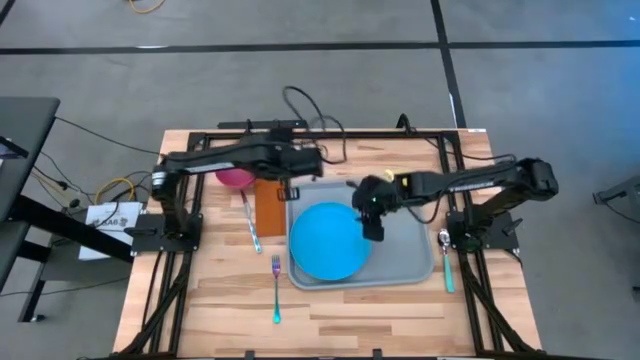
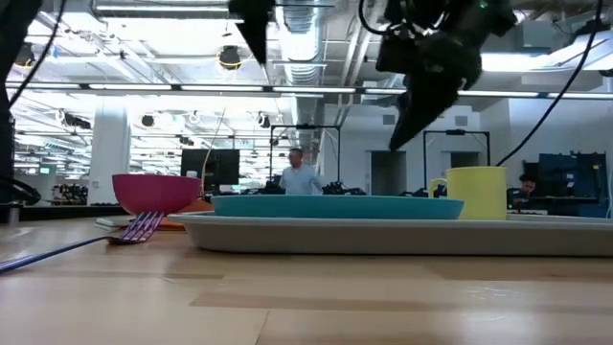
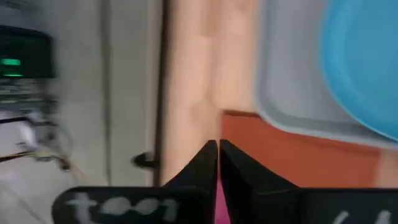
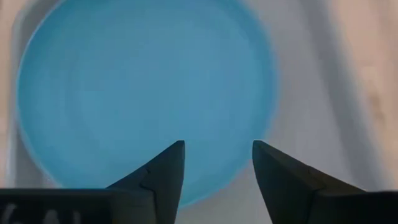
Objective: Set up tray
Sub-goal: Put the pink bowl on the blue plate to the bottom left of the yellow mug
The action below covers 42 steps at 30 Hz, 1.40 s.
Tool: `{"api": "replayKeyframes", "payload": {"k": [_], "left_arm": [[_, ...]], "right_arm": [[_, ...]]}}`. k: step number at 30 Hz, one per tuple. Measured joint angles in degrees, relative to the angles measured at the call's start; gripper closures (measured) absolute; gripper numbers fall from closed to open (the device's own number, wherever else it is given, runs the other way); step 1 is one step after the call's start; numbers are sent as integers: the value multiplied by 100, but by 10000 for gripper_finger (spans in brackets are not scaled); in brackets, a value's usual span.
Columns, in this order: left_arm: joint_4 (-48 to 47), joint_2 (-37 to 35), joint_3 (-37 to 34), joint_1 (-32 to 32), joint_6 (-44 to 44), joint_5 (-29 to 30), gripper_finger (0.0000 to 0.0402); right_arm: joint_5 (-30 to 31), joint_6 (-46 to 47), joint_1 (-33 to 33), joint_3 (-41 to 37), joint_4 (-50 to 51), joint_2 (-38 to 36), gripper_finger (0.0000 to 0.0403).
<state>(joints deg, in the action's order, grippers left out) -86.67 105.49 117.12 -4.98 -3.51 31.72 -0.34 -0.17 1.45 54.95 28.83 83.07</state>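
Observation:
The pale grey-blue tray [image 1: 410,255] lies flat on the wooden table, right of centre. A round blue plate [image 1: 325,243] lies in its left half and also shows in the right wrist view [image 4: 143,87]. My right gripper [image 1: 372,228] is open and hangs above the plate's right edge, clear of it in the low view [image 2: 407,125]. My left gripper [image 1: 292,192] is shut and empty, up over the tray's far left corner [image 3: 280,112] and the orange-brown napkin [image 1: 270,208].
A pink bowl [image 1: 235,177] stands at the far left, behind the napkin. A utensil [image 1: 250,228] lies left of the napkin, a fork [image 1: 276,290] near the front, a spoon [image 1: 446,262] right of the tray. A yellow cup [image 2: 476,192] stands on the tray.

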Motion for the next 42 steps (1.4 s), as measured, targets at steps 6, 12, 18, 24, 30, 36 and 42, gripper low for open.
{"api": "replayKeyframes", "payload": {"k": [6,12,18,24,30,36,42], "left_arm": [[-259,-1120,9,129,707,1015,398],[-315,-2182,-482,140,1301,1072,400],[51,-3282,-1817,140,1370,947,401],[762,-4037,-3667,111,1306,727,386],[1842,-4176,-5550,-150,1244,289,331],[3498,-3867,-6563,-642,713,-913,290],[3718,-3658,-6607,-1543,140,-2040,282]], "right_arm": [[20,125,-268,-179,-1112,547,262],[14,123,-472,-139,-1556,1248,279],[18,119,-511,96,-1573,1490,280],[18,109,-473,325,-1621,1437,280],[18,-30,-470,403,-1604,1481,280],[18,-28,-498,403,-1563,1484,280],[20,-31,-493,403,-1595,1484,280]]}}
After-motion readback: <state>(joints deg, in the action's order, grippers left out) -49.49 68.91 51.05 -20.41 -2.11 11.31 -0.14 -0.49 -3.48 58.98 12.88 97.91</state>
